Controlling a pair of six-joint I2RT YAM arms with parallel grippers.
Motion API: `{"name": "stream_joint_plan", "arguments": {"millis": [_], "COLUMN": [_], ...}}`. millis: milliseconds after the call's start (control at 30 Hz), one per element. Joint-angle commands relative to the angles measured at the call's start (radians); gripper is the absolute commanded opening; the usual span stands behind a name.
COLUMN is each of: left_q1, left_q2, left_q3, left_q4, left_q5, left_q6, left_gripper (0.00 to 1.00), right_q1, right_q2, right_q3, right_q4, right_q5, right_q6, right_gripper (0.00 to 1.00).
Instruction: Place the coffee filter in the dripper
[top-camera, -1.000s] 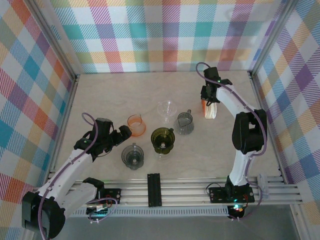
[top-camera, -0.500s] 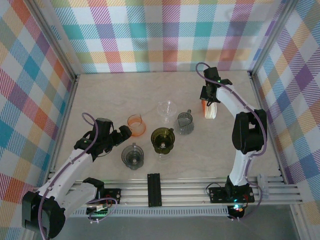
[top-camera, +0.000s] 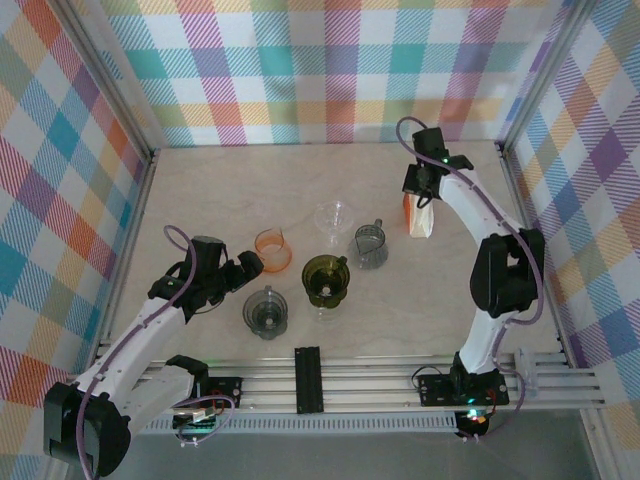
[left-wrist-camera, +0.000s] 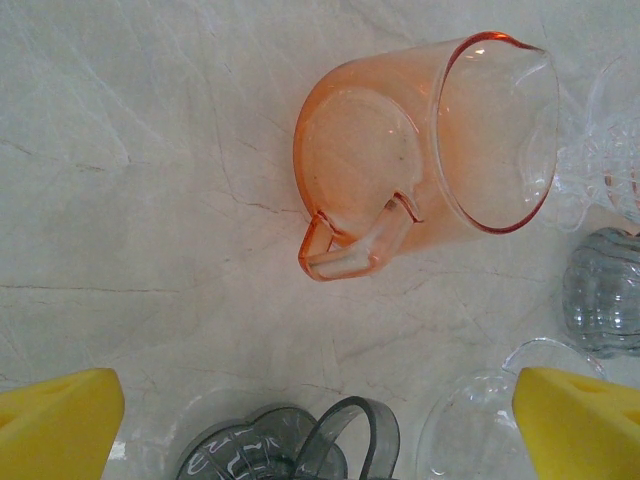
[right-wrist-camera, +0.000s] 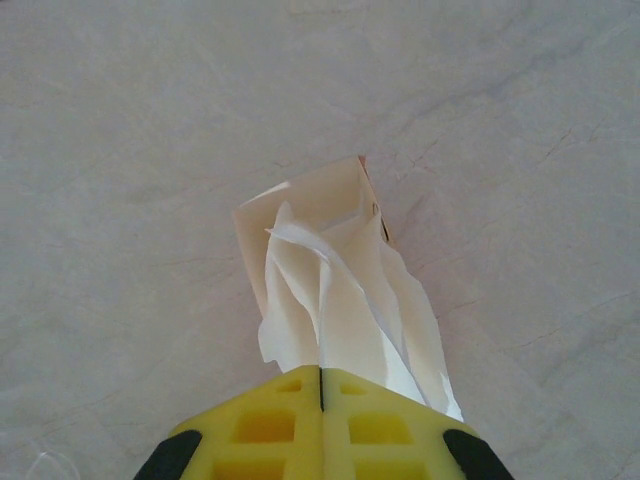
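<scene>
Top external, marbled table, plaid walls, coffee filter

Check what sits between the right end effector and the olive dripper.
In the top view, the grey handled cup stands between the right end effector, shut on a coffee filter, and the olive dripper.
</scene>
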Motion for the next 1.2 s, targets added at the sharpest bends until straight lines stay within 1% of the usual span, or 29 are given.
{"name": "stream_joint_plan", "arguments": {"millis": [0, 133, 233, 433, 600, 667, 833, 867, 967, 1000, 1033, 1100, 1167], "left_q1": [0.007, 0.007, 0.007, 0.007, 0.007, 0.007, 0.007, 0.007, 0.005, 0.004, 0.002, -0.001, -0.001], "left_q2": [0.0, -0.002, 0.004, 0.05, 0.05, 0.043, 0.0, -0.006, -0.032, -0.04, -0.045, -0.038, -0.012], "left_q3": [-0.011, -0.008, -0.008, 0.021, 0.054, 0.075, 0.116, 0.128, 0.145, 0.144, 0.139, 0.14, 0.166], "left_q4": [0.009, 0.008, 0.012, 0.009, -0.014, -0.029, -0.073, -0.088, -0.099, -0.081, -0.056, -0.036, -0.084], "left_q5": [0.003, 0.006, 0.007, 0.038, 0.018, 0.022, 0.016, 0.015, 0.047, 0.079, 0.113, 0.181, 0.204], "left_q6": [0.009, 0.009, 0.009, 0.012, 0.016, 0.013, 0.027, 0.032, 0.044, 0.049, 0.054, 0.062, 0.076], "left_gripper": [1.0, 1.0, 1.0, 1.0, 1.0, 1.0, 1.0, 1.0, 1.0, 1.0, 1.0, 1.0, 1.0], "right_q1": [0.012, 0.014, 0.014, 0.021, 0.032, 0.032, 0.052, 0.057, 0.076, 0.095, 0.121, 0.192, 0.279], "right_q2": [-0.04, -0.077, -0.136, -0.268, -0.401, -0.457, -0.605, -0.636, -0.684, -0.684, -0.677, -0.65, -0.614], "right_q3": [-0.004, -0.013, -0.047, -0.117, -0.181, -0.202, -0.231, -0.236, -0.237, -0.225, -0.208, -0.155, -0.097], "right_q4": [-0.014, -0.03, -0.027, -0.024, -0.027, -0.043, -0.1, -0.114, -0.167, -0.199, -0.236, -0.34, -0.437], "right_q5": [-0.013, -0.012, -0.01, -0.048, -0.079, -0.129, -0.306, -0.354, -0.573, -0.646, -0.684, -0.719, -0.739], "right_q6": [-0.02, -0.022, -0.021, -0.024, -0.019, -0.012, -0.029, -0.031, -0.04, -0.045, -0.05, -0.074, -0.095], "right_gripper": [0.0, 0.0, 0.0, 0.0, 0.0, 0.0, 0.0, 0.0, 0.0, 0.0, 0.0, 0.0, 0.0]}}
